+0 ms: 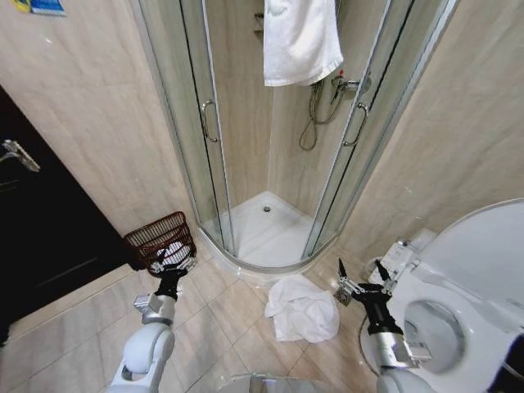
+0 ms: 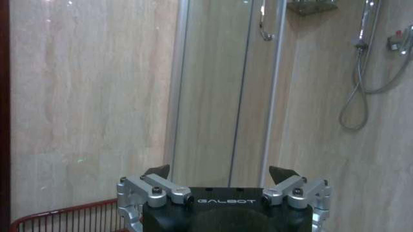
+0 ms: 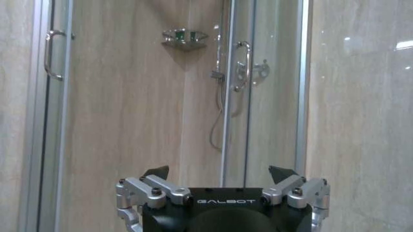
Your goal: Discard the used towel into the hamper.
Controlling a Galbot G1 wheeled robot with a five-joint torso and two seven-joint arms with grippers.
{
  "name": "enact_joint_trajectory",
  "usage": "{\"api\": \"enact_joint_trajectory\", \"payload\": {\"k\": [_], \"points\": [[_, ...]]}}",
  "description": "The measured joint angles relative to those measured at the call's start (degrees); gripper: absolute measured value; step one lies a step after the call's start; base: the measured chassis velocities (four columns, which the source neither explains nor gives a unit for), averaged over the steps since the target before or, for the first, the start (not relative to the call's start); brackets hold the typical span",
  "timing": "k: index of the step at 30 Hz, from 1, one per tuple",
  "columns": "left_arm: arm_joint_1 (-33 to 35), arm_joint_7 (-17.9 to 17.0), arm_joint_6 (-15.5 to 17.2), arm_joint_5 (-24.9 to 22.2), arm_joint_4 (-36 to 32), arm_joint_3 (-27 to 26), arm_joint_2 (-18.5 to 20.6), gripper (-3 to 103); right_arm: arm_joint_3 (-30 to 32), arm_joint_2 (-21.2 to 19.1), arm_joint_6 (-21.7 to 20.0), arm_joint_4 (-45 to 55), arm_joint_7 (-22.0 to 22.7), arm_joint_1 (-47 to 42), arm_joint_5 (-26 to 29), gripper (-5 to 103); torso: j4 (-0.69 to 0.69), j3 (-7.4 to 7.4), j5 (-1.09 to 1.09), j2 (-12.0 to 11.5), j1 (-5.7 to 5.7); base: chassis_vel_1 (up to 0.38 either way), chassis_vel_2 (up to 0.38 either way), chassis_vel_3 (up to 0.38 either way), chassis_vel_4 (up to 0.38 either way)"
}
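Head view shows the used towel (image 1: 301, 309) crumpled on the floor tiles between the two arms, untouched, while the hamper (image 1: 161, 240) stands by the wall just beyond the left gripper (image 1: 173, 258), so the pickup is not yet begun. Left wrist view shows that gripper's fingers (image 2: 156, 171) spread apart above the hamper's rim. Right wrist view shows the right gripper (image 3: 219, 172) likewise spread wide and empty, facing the shower; judging by this, the next move calls for lowering a gripper onto the cloth.

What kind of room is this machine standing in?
A bathroom, most likely in a home or hotel. A glass corner shower with a hose stands ahead, a toilet sits at the right, and a white towel lies crumpled on the tiled floor near a small wire hamper.
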Motion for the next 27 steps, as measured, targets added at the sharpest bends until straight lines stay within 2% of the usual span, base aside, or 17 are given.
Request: {"api": "enact_joint_trajectory", "payload": {"k": [2,4,5,8,11,15,27], "points": [[-0.1,0.0,0.0,0.2,0.1,0.3,0.0,100,-0.6,0.0,-0.8,0.4,0.4,0.2,-0.5,100,0.0,0.28,0.0,0.5,0.22,0.0,0.0,0.0,0.0],[-0.3,0.0,0.1,0.4,0.3,0.5,-0.1,100,-3.8,0.0,-2.3,1.3,5.8,1.7,-2.3,100,0.01,0.82,0.0,1.5,0.66,0.0,0.0,0.0,0.0],[-0.3,0.0,0.1,0.4,0.3,0.5,-0.1,100,-3.8,0.0,-2.3,1.3,5.8,1.7,-2.3,100,0.01,0.82,0.0,1.5,0.66,0.0,0.0,0.0,0.0],[-0.4,0.0,0.2,0.3,0.2,0.6,0.3,100,-8.9,-1.7,-4.8,2.3,12.5,2.3,-2.6,100,0.01,1.39,0.0,2.5,1.15,0.0,0.0,0.0,0.0],[-0.5,0.0,0.2,0.1,0.1,0.4,0.6,100,-11.3,-3.6,-5.8,3.0,13.9,1.6,-2.6,100,0.01,1.75,0.0,3.2,1.48,0.0,0.0,0.0,0.0],[-0.7,0.0,0.3,-0.3,0.0,0.0,1.1,100,-12.0,-5.0,-6.4,3.8,14.0,0.4,-2.6,100,0.0,2.21,0.0,4.1,1.86,0.0,0.0,0.0,0.0],[-1.5,0.1,0.7,-1.1,-0.1,0.0,2.0,100,-7.1,-7.5,-4.4,6.2,11.8,-4.0,1.5,100,0.0,4.22,0.01,7.7,3.5,0.0,0.0,0.0,0.0]]}}
